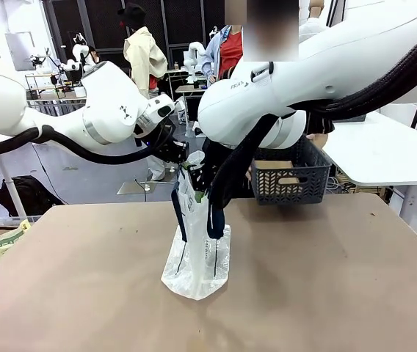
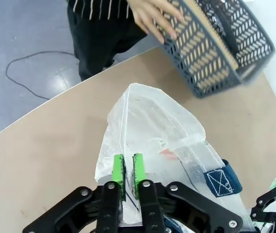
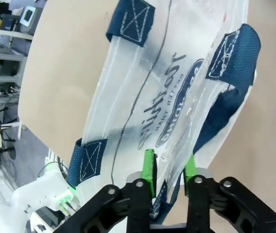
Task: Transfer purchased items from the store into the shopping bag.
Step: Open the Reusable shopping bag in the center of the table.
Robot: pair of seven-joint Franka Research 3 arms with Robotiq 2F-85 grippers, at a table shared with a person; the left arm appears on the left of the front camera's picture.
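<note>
- Your left fingers stand narrow, with the green pads nipped on the thin rim film of the shopping bag, which rises between them.
- Your right fingers sit wider, with crumpled film between the pads and a navy strap just beyond. I cannot tell whether they bite.
- Past both sets of fingertips the bag stands on the tabletop, its mouth toward the fingers and its base away from them.
- Expect the bag to be light, limp, crinkly and slick. A pinch on a single layer of film may slide or stretch.
- The stitched strap patches just ahead of the right fingertips look like the firmest hold.
- Spread the rims gently, because the mouth will likely sag if either side lets go.
- Farther out beyond the left fingertips, a person's hand holds the basket tilted and apart from the bag.
- A pale tan box lies in the basket. It looks small and probably light.
</note>
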